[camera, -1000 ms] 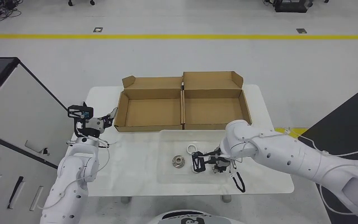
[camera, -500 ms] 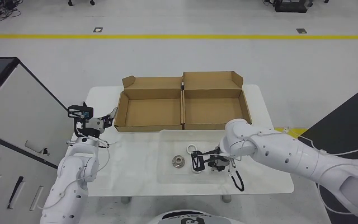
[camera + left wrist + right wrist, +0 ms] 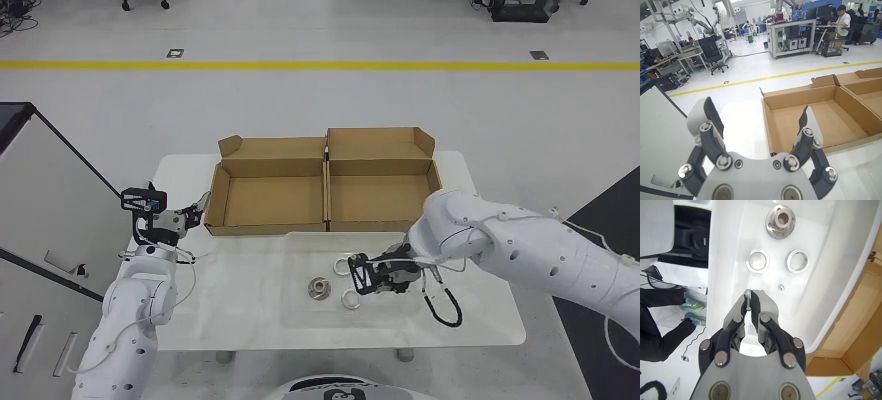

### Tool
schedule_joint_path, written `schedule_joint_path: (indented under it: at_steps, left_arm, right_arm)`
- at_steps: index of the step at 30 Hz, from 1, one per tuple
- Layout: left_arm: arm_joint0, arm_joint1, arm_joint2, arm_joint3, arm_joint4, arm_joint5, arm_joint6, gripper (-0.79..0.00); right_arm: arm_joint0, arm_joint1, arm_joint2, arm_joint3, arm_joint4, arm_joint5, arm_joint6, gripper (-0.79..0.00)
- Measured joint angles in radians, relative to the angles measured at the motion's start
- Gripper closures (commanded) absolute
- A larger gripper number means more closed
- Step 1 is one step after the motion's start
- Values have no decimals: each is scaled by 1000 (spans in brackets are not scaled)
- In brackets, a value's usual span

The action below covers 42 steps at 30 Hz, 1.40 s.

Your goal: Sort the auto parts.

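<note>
I am holding the right pincer [image 3: 748, 294] over the white tray [image 3: 300, 312], its pads pinching a threaded bolt [image 3: 748, 301]. Seen from the top, a flanged hub [image 3: 318, 288] is lying at that pincer's eight o'clock, one metal ring [image 3: 343, 265] at ten, a second ring [image 3: 352, 299] at seven. A small fastener [image 3: 781, 287] is resting near the rings. The left cardboard box [image 3: 270, 200] and right cardboard box [image 3: 385, 197] are standing open at the tray's twelve o'clock. The left pincer [image 3: 757, 106] is hanging spread over the surface [image 3: 230, 300], at the left box's nine o'clock.
</note>
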Motion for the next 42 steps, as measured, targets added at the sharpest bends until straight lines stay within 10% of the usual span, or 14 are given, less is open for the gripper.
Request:
schedule_joint_path:
  at_steps: [19,42]
  left_arm:
    - [0,0,0,0,0,0,0,-785]
    - [0,0,0,0,0,0,0,-785]
  right_arm:
    - [-75,208,193,-65,-44,-225,-429,0]
    - [-39,165,232,17,37,-226,-595,0]
